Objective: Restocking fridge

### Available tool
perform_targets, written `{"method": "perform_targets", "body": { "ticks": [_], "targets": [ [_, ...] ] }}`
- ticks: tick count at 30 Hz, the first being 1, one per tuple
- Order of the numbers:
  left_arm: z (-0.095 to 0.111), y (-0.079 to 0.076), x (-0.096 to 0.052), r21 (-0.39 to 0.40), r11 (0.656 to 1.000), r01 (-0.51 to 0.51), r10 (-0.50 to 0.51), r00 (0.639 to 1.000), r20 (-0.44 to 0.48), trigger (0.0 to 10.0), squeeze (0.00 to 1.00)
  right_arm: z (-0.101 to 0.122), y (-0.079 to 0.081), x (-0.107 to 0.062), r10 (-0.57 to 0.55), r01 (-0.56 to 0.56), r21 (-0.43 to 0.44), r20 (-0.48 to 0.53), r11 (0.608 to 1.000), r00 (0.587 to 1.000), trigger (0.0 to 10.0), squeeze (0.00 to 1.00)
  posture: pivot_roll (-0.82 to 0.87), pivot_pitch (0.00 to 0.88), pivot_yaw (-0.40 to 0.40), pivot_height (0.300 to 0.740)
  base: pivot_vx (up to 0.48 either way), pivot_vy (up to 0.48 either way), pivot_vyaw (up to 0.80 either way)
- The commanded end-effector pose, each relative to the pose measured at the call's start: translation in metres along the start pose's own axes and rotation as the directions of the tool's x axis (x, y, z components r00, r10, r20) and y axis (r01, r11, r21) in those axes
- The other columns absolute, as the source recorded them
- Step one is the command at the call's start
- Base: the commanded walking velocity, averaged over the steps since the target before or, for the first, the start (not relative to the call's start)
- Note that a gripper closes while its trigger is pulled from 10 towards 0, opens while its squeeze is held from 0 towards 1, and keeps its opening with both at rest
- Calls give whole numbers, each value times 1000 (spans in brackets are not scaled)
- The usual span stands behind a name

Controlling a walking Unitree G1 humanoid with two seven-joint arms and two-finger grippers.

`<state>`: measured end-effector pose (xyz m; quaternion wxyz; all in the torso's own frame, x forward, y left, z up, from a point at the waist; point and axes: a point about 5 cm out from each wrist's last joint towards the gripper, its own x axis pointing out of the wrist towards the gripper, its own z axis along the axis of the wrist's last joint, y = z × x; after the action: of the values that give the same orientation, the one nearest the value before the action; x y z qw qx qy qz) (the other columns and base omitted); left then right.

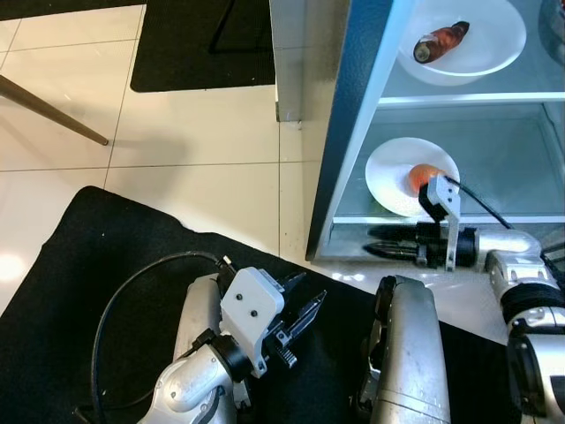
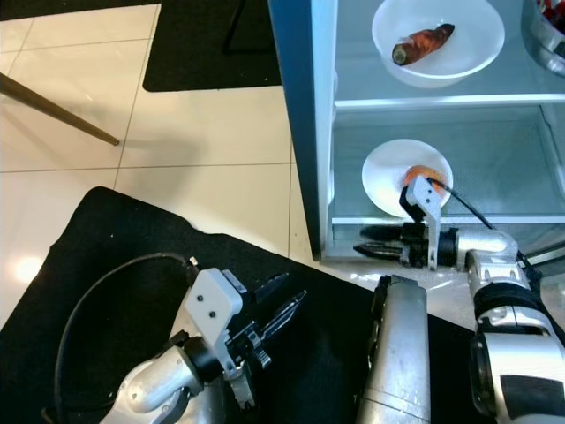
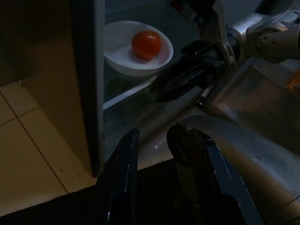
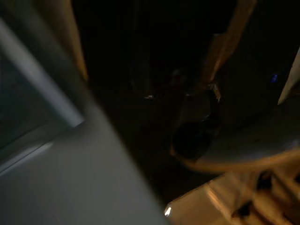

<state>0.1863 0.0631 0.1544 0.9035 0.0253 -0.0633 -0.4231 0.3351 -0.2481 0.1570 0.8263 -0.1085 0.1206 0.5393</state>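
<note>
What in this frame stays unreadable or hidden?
- Tomato: partly covered by the right wrist camera mount in the eye views.
- Right wrist view: dark and blurred, nothing identifiable.
- Metal pot on the upper shelf: cut off by the frame edge.
- Right claw: finger gap unclear.

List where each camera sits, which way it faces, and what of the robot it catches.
Left eye: head, looking down at the fridge; left gripper over the black mat, right gripper below the tomato.
Right eye: same scene, shifted.
Left wrist: along its own fingers toward the tomato's plate; shares the tomato with the head views.
Right wrist: dark and blurred.
</note>
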Motion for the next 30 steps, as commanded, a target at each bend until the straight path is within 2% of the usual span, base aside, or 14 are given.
{"method": "perform_targets", "body": {
  "ticks": [1,5,9,10,11,12,18,20,22,23,25,26,28,30],
  "targets": [
    [-8,-4,-4,-21,1000,17,-18,999,-34,10000,0,-15,5,0,-4,4,6,-80,1000,997,0,0,196,519,126,457,0,0,0],
    [-8,-4,-4,-20,1000,17,-18,999,-33,10000,0,-19,-1,6,-163,157,-56,-131,986,978,0,0,196,519,126,457,0,0,0],
    [-8,-4,-4,-20,1000,17,-17,999,-33,10000,0,-20,-4,7,-213,204,-74,-142,976,967,0,0,196,519,126,457,0,0,0],
    [-8,-4,-4,-20,1000,16,-17,999,-33,10000,0,-19,-6,9,-252,242,-85,-145,967,957,7137,0,196,520,127,457,0,0,0],
    [-8,-4,-4,-20,1000,16,-17,999,-33,10000,0,-19,-6,9,-252,242,-85,-145,967,957,7137,0,196,520,127,457,0,0,0],
    [-8,-3,-4,-19,1000,17,-17,999,-33,10000,0,-18,-9,11,-303,288,-109,-155,951,940,10000,0,196,520,127,457,0,0,0],
    [-8,-4,-4,-20,1000,20,-20,999,-31,10000,0,-14,-20,9,-480,442,-208,-197,873,855,10000,0,197,522,127,457,0,0,0],
    [-8,-4,-4,-20,1000,20,-20,999,-31,10000,0,-14,-20,9,-480,442,-208,-197,873,855,10000,0,197,522,127,457,0,0,0],
    [-8,-4,-4,-20,1000,19,-19,999,-32,10000,0,-11,-26,5,-545,502,-233,-186,833,817,10000,0,197,522,127,457,0,0,0],
    [-8,-4,-4,-20,1000,19,-19,999,-32,10000,0,-11,-26,5,-545,502,-233,-186,833,817,10000,0,197,522,127,457,0,0,0],
    [-8,-4,-4,-20,1000,19,-20,999,-32,10000,0,-9,-30,1,-604,549,-273,-196,790,772,10000,0,197,522,126,457,0,0,0],
    [-8,-4,-4,-20,1000,19,-20,999,-32,10000,0,-9,-30,1,-604,549,-273,-196,790,772,10000,0,197,522,126,457,0,0,0],
    [-8,-5,-4,-21,1000,20,-21,999,-31,10000,0,-12,-33,-1,-653,564,-345,-248,750,716,10000,0,199,523,127,457,0,0,0],
    [-8,-5,-4,-21,1000,21,-21,999,-31,10000,0,-16,-34,-3,-675,569,-378,-280,731,682,10000,0,201,523,127,457,0,0,0]
  ]
}}
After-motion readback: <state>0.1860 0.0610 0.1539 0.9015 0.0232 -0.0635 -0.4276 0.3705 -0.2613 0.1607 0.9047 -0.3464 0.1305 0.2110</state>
